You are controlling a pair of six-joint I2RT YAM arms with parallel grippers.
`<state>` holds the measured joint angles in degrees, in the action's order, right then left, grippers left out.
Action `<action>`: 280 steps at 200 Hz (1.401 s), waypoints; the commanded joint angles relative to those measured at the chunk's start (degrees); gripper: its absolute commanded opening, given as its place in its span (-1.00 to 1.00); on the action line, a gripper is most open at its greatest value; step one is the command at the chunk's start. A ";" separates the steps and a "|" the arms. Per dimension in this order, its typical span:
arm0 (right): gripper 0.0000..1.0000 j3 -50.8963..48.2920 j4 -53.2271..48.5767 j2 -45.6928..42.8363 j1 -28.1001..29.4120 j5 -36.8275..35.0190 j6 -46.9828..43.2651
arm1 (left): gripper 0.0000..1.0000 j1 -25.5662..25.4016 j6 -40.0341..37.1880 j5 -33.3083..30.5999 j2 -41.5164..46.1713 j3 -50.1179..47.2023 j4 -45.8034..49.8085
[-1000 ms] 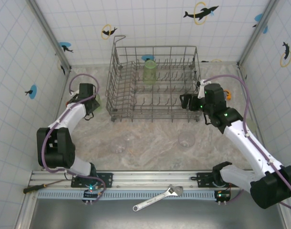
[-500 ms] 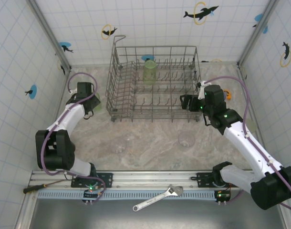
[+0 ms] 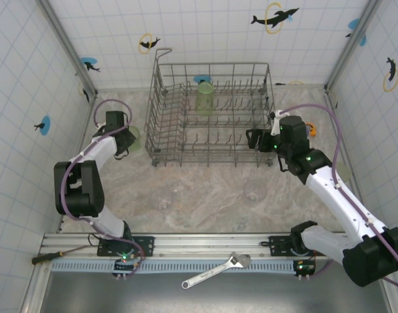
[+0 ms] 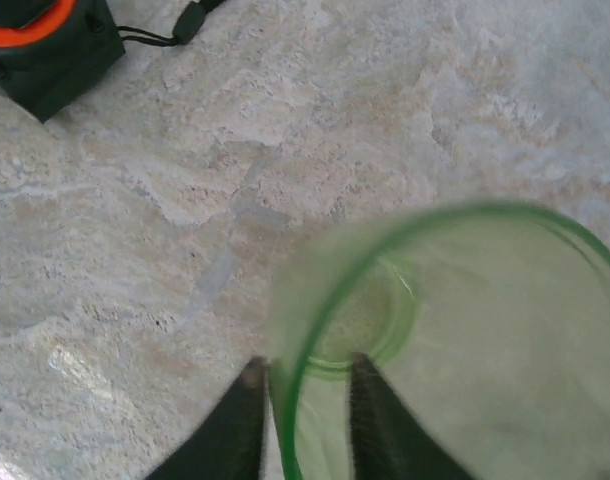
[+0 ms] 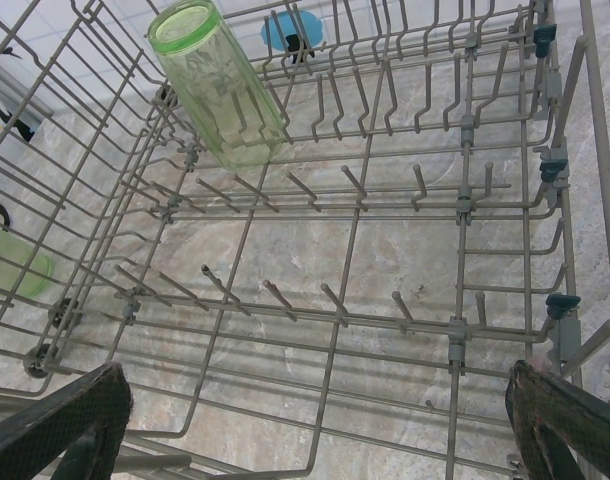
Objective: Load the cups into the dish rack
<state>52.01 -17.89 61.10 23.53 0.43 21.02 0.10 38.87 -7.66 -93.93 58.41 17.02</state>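
Green translucent tumbler (image 4: 465, 330), upright on the marbled tabletop (image 4: 285, 150), has its wall pinched between the left gripper's (image 4: 305, 365) narrowed jaws, with the grey wire dish rack (image 3: 205, 153) just to its right.

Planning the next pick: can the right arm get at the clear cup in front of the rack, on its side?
Probably yes. The clear cup sits alone on bare table before the dish rack, close to the open right pincer, with nothing between.
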 commanded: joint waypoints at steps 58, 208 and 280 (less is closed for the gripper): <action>0.99 -0.07 1.03 -2.65 0.20 -0.18 0.51 | -1.00 0.91 0.72 -0.85 1.20 1.31 1.08; 0.99 -0.16 1.93 -1.36 0.38 1.50 0.64 | -1.00 3.59 4.57 14.35 16.30 0.92 -11.25; 0.99 0.81 1.65 1.57 0.38 3.09 0.88 | -1.00 3.59 4.87 28.93 16.89 6.13 -18.41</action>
<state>52.01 -17.39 61.06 23.64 2.87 21.87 3.49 43.81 13.89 -78.39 59.33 3.77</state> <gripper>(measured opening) 0.995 0.081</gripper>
